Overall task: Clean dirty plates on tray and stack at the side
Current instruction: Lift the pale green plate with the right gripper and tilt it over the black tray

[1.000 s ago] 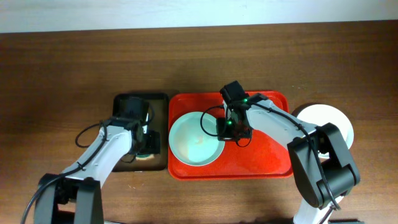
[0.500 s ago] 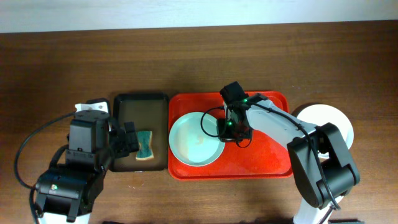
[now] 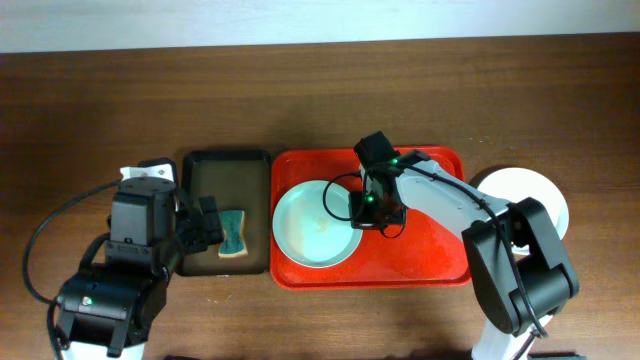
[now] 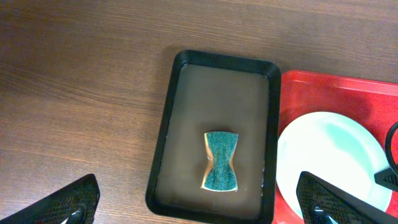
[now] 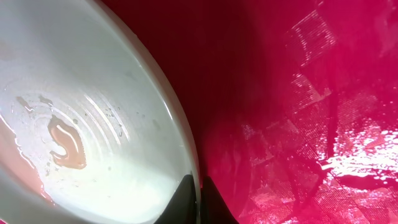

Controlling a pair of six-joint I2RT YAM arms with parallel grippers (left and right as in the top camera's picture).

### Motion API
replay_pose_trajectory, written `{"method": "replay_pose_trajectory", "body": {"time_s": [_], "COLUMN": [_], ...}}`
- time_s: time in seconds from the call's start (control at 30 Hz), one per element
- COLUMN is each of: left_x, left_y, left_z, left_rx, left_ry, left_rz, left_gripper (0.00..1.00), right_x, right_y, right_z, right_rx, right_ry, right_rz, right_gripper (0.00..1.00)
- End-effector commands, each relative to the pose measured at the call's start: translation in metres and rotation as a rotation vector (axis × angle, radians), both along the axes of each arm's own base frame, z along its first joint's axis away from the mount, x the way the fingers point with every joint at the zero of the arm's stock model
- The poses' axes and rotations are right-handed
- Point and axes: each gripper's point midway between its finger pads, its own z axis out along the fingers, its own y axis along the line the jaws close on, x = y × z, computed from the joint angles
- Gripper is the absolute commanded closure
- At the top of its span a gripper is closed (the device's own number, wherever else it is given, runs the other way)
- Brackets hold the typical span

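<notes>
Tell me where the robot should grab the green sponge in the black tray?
Grip the green-topped, yellow-sided hourglass sponge at its pinched-in waist, coming straight down from above. It lies flat inside the walled black rectangular tray, so a sideways approach looks blocked. The waist probably fits the open left gripper best.

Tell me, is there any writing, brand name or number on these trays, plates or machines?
None can be read. The red tray, black tray, sponge, pale green plate and white plate all look plain.
The right arm shows only small green lights, no letters or numbers.
</notes>
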Motion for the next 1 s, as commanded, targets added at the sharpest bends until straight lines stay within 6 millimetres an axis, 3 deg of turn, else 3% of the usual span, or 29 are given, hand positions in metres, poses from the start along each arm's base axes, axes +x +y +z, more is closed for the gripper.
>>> {"method": "replay_pose_trajectory", "body": {"time_s": [0.0, 0.1, 0.4, 0.53, 0.63, 0.73, 0.97], "left_x": [0.0, 0.0, 0.0, 0.0, 0.0, 0.0, 0.0], "left_y": [0.004, 0.004, 0.004, 0.004, 0.004, 0.004, 0.004], "left_z": [0.006, 0.006, 0.006, 0.006, 0.006, 0.006, 0.006], "left_rx": [0.003, 0.003, 0.003, 0.003, 0.003, 0.002, 0.002], "left_ry": [-0.022, -0.022, -0.022, -0.022, -0.022, -0.022, -0.022], "left_rz": [0.024, 0.024, 0.024, 0.024, 0.024, 0.024, 0.024], "left_gripper": [0.01, 0.01, 0.01, 0.01, 0.01, 0.01, 0.01], "right_x": [0.0, 0.008, 0.045, 0.053, 0.059, 0.067, 0.076], "right_y": [-0.011, -0.018, -0.012, 0.0, 0.026, 0.063, 0.125], "right_z": [0.004, 0.021, 0.114, 0.126, 0.129, 0.135, 0.152], "right_rx": [-0.03, -0.038, -0.012, 0.026, 0.06, 0.097, -0.09], "right_ry": [0.033, 0.049, -0.023, -0.047, -0.099, -0.199, -0.595], "right_rz": [-0.015, -0.033, -0.033, -0.091, -0.09, -0.055, -0.005], "right_gripper": [0.96, 0.96, 0.96, 0.96, 0.96, 0.96, 0.96]}}
